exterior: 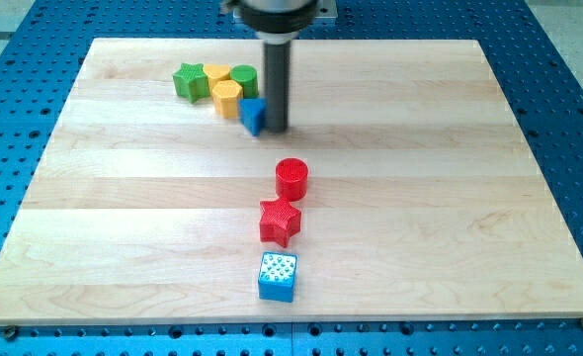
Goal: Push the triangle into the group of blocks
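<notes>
A blue triangle block [253,115] lies near the view's top, just right of and below a group of blocks. The group holds a green star [188,81], a yellow block [216,74], a green cylinder [243,79] and a yellow hexagon [226,98]. The blue triangle touches or nearly touches the yellow hexagon. My tip [276,129] stands right against the triangle's right side. The rod hides part of the triangle.
A red cylinder [291,179], a red star [280,221] and a blue cube [278,276] form a column below the tip toward the view's bottom. The wooden board [450,198] sits on a blue perforated table [568,119].
</notes>
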